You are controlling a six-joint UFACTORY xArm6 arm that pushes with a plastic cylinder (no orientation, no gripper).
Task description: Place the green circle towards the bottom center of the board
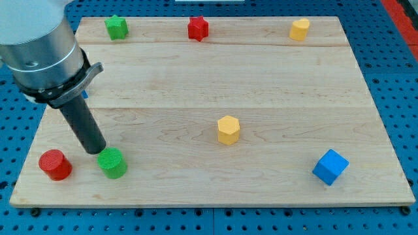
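Note:
The green circle is a short green cylinder near the bottom left of the wooden board. My tip is the lower end of the dark rod; it stands just up and left of the green circle, touching or almost touching its edge. A red circle lies left of the green one, close to the board's left edge.
A yellow hexagon sits near the board's middle. A blue cube is at the bottom right. Along the top edge are a green star, a red star and a yellow block. The arm's grey body fills the top left.

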